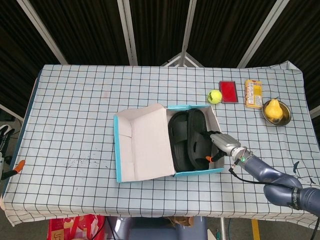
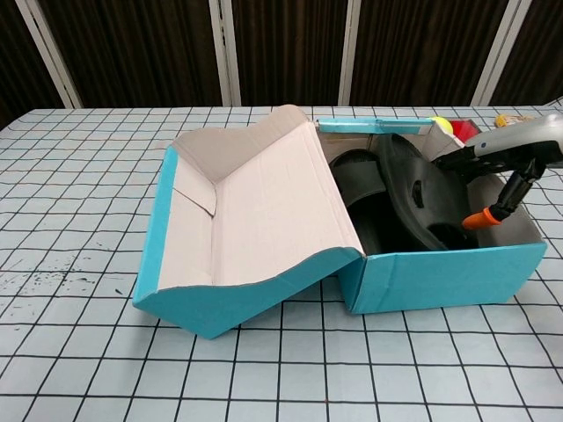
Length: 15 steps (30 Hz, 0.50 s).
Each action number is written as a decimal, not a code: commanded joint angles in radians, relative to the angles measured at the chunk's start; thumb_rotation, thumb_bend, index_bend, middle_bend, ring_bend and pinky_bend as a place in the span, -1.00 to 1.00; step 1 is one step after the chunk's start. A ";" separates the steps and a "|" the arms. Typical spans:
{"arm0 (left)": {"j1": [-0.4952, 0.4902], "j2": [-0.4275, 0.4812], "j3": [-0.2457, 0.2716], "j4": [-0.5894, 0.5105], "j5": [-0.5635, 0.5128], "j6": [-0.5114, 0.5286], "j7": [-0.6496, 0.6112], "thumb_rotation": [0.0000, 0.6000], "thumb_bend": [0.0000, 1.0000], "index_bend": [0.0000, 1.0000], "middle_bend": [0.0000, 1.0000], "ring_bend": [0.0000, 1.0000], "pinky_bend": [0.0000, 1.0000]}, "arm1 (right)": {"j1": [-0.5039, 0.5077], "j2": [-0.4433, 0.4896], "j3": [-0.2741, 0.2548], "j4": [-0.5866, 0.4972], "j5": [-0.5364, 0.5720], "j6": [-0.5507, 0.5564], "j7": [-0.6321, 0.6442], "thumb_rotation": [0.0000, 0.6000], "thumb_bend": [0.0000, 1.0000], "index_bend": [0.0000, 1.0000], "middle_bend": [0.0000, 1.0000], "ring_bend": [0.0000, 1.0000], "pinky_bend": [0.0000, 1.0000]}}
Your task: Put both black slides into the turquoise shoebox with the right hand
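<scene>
The turquoise shoebox point(image 1: 200, 171) point(image 2: 440, 277) lies open mid-table, its lid point(image 1: 145, 142) point(image 2: 264, 211) folded out to the left. Both black slides are inside it. The left slide point(image 1: 179, 135) point(image 2: 352, 169) lies low in the box. Beside it the right slide point(image 1: 196, 131) point(image 2: 415, 195) stands tilted on its edge. My right hand point(image 1: 214, 148) point(image 2: 493, 186) reaches over the box's right wall, fingers spread open at the tilted slide's right edge. One orange fingertip point(image 2: 482, 220) shows low in the box. My left hand point(image 1: 6, 150) hangs off the table's left edge, fingers apart and holding nothing.
A tennis ball point(image 1: 214, 96) point(image 2: 442, 125), a red case point(image 1: 229, 91) and a yellow snack packet point(image 1: 253, 93) lie behind the box on the right. A pear sits in a metal bowl point(image 1: 274, 111) near the right edge.
</scene>
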 commanded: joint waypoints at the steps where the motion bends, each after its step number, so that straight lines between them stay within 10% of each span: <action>1: 0.000 0.000 0.000 0.000 0.000 -0.001 0.001 1.00 -0.38 -0.98 -1.00 -1.00 -1.00 | 0.009 0.016 -0.013 -0.013 0.022 0.014 -0.040 1.00 -0.29 -0.75 -0.81 -0.89 -1.00; 15: 0.001 0.003 0.001 -0.004 0.001 0.001 -0.003 1.00 -0.38 -0.98 -1.00 -1.00 -1.00 | 0.055 0.164 -0.070 -0.162 0.187 0.096 -0.232 1.00 -0.29 -0.88 -0.85 -0.93 -1.00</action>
